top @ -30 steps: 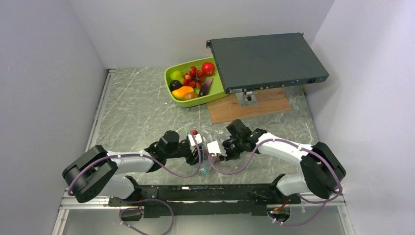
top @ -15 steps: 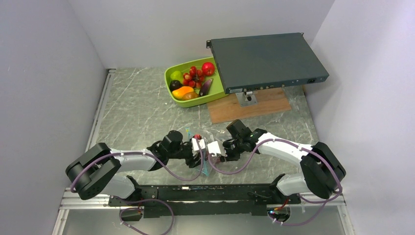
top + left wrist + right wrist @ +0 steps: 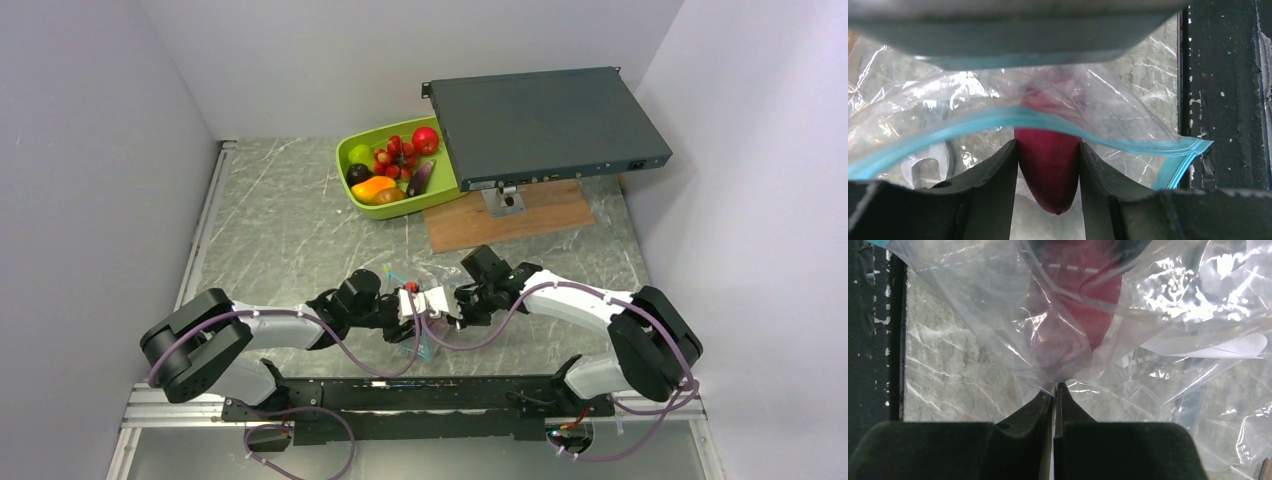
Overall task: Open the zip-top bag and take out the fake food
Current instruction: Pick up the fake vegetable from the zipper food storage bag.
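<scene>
The clear zip-top bag (image 3: pixel 425 336) lies between both arms at the table's near middle. In the left wrist view its blue zip strip (image 3: pixel 948 131) runs across the mouth. My left gripper (image 3: pixel 1047 145) is part open around a dark red piece of fake food (image 3: pixel 1048 172) that pokes out past the strip. In the top view this gripper (image 3: pixel 408 304) sits nose to nose with my right gripper (image 3: pixel 440 303). The right gripper (image 3: pixel 1054 385) is shut, pinching a fold of the bag's plastic (image 3: pixel 998 315). The red piece (image 3: pixel 1083 305) shows blurred through the film.
A lime-green tray (image 3: pixel 352 150) holding several fake fruits stands at the back middle. Right of it a dark flat metal box (image 3: pixel 545 125) sits raised on a stand over a wooden board (image 3: pixel 520 218). The black rail (image 3: pixel 1223 100) at the table's near edge lies close to the bag.
My left gripper has shifted slightly beside the right one, and its jaws have narrowed onto the red piece. The right jaws have closed on the bag film.
</scene>
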Available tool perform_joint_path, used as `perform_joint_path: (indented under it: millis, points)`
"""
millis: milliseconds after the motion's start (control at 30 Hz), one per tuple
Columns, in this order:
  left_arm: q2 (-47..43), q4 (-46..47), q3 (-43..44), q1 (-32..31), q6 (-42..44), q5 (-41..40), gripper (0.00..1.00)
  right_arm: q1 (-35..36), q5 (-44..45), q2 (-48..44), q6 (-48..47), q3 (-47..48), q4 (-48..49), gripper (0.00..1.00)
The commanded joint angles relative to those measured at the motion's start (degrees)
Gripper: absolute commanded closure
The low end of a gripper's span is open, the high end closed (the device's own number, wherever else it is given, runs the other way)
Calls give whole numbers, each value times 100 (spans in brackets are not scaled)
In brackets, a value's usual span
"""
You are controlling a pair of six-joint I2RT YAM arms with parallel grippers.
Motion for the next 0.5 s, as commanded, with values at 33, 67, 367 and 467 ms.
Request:
perform_joint_path:
  millis: [33,67,367,467]
  points:
    - [-77,55,147,-75,-161,145,57,27,242,86,332,135,424,95]
    - [-86,95,143,-81,-230,155,54,28,251,86,366,132,435,96]
    - [220,4,363,-110,-504,272,50,0,358,39,572,164,571,96]
    - [52,-48,315,-24,-649,16,72,-26,408,18,542,139,585,96]
